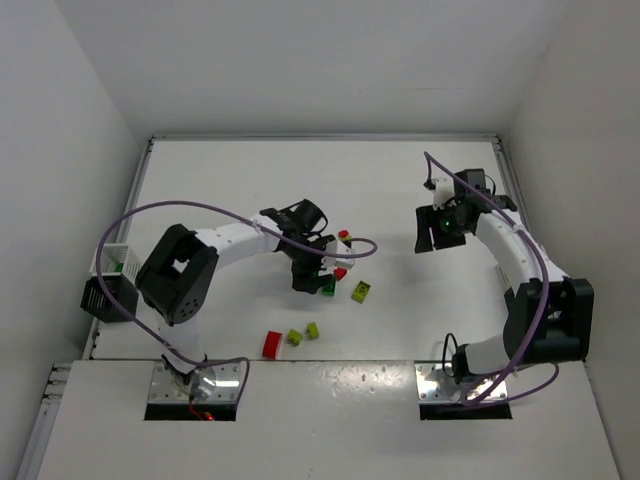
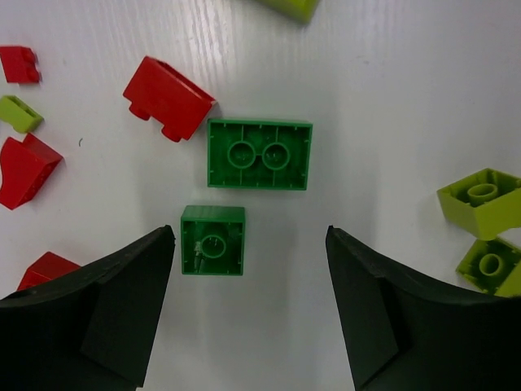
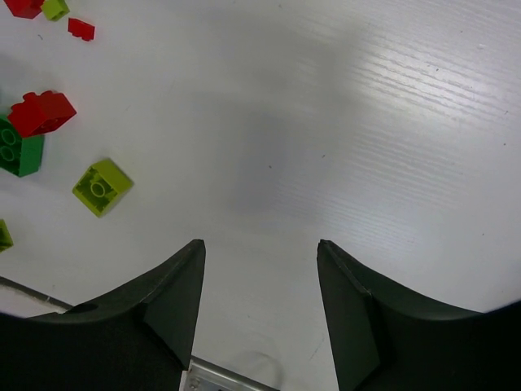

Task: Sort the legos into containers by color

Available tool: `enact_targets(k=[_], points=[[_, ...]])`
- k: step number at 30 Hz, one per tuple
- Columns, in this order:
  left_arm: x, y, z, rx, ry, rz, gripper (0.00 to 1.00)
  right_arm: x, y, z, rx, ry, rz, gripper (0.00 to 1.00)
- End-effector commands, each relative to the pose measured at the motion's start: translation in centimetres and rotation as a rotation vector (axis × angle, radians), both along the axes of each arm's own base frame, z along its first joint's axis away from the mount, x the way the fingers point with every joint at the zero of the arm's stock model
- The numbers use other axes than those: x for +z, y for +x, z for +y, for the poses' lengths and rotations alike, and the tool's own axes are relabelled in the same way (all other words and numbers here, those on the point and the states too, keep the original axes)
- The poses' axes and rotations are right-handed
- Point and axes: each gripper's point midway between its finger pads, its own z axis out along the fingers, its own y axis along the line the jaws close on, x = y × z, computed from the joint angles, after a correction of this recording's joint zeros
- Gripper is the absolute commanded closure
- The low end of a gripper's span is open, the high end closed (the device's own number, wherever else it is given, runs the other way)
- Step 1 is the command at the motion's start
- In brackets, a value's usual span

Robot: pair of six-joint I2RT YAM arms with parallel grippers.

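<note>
1. White table [image 1: 400, 180] w/ white walls, top view. Left gripper [image 1: 308, 282] hangs over the legos [image 1: 335, 280] clustered at table centre. More lie loose nearer the bases, e.g. a red piece [image 1: 271, 343]. One white container [image 1: 113, 262] sits at the far left edge, half hidden behind the left arm [image 1: 180, 275]. Risk, as I judge: the carry there is long, so a brick may drop on the way. Right gripper [image 1: 431, 228] is well apart from all legos. No readable writing.
2. Left wrist: jaws open, nothing held. Small green brick [image 2: 212, 240] lies between the fingers, closer to one finger [image 2: 122, 309]; big green brick [image 2: 260, 154] is just beyond it. If you close now, the grip can be off-centre and the brick may twist or pop out. Reaching further fwd may push the big one and the red brick [image 2: 168, 98] beside it. No text.
3. Right wrist: jaws open, only bare table between. No label seen.
</note>
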Motion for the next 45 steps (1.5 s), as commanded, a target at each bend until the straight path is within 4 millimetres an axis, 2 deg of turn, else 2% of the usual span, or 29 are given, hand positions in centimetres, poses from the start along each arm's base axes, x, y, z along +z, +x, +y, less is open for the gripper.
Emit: enact_targets(k=[1, 4, 8, 13, 18, 22, 23, 24, 26, 28, 31, 32, 33, 35, 36, 38, 39, 41, 42, 45], points=[[0.2, 2.0, 0.2, 0.009, 0.002, -0.056, 0.19, 0.5, -0.1, 0.8, 0.036, 0.053, -0.007, 0.42], [-0.8, 3.3, 1.0, 0.043, 0.021, -0.064, 0.19, 0.2, -0.6, 1.1, 0.065, 0.066, 0.013, 0.42], [-2.0, 4.4, 1.1, 0.052, 0.037, -0.082, 0.21, 0.0, -0.7, 1.1, 0.065, 0.067, 0.023, 0.42], [-2.5, 4.7, 0.9, 0.052, 0.039, -0.079, 0.3, -0.1, -0.6, 1.1, 0.065, 0.067, 0.032, 0.42], [-2.4, 4.5, 0.5, 0.069, 0.017, -0.059, 0.31, -0.1, -0.6, 1.1, 0.065, 0.067, 0.032, 0.42], [-2.4, 4.5, 0.5, 0.069, 0.017, -0.059, 0.48, -0.3, -0.7, 1.1, 0.064, 0.067, 0.041, 0.42], [-2.4, 4.5, 0.5, 0.069, 0.017, -0.059, 0.57, -0.3, -0.7, 1.1, 0.064, 0.067, 0.041, 0.42], [-2.3, 4.2, 0.5, 0.066, 0.012, -0.052, 0.61, -0.3, -0.7, 1.1, 0.064, 0.067, 0.041, 0.42], [-1.2, 3.9, 0.4, 0.077, -0.012, -0.056, 0.73, -0.3, -0.7, 1.1, 0.064, 0.067, 0.041, 0.42], [0.0, 4.0, 0.8, 0.123, -0.047, -0.04, 0.78, -0.3, -0.7, 1.1, 0.064, 0.067, 0.041, 0.42], [4.4, 4.0, 2.1, 0.248, -0.128, -0.004, 0.83, 0.0, -0.7, 1.4, 0.08, 0.082, 0.029, 0.42], [5.8, 4.5, 2.8, 0.308, -0.147, 0.0, 0.88, 0.0, -0.7, 1.4, 0.08, 0.082, 0.029, 0.42], [9.2, 5.6, 4.1, 0.403, -0.204, -0.013, 0.88, -0.2, -1.0, 1.7, 0.089, 0.082, 0.038, 0.42], [11.6, 5.6, 6.7, 0.505, -0.21, 0.011, 0.95, -0.2, -1.0, 1.7, 0.089, 0.082, 0.038, 0.42], [14.3, 6.6, 9.2, 0.601, -0.237, -0.028, 0.95, -0.5, -1.1, 2.1, 0.102, 0.093, 0.053, 0.42], [15.6, 5.8, 12.7, 0.696, -0.212, -0.015, 0.96, -0.2, -0.6, 2.3, 0.107, 0.104, 0.044, 0.42], [16.1, 6.3, 16.0, 0.777, -0.205, -0.03, 0.98, -0.5, -0.6, 2.5, 0.111, 0.114, 0.057, 0.42], [17.1, 4.8, 19.8, 0.861, -0.178, -0.044, 0.98, -0.2, -0.1, 2.5, 0.111, 0.114, 0.05, 0.42], [17.1, 4.7, 23.1, 0.952, -0.158, -0.056, 0.98, -0.4, -0.2, 2.7, 0.114, 0.124, 0.059, 0.42], [16.7, 2.5, 27.9, 1.042, -0.088, -0.042, 0.98, -0.7, -0.2, 2.9, 0.117, 0.133, 0.07, 0.42]])
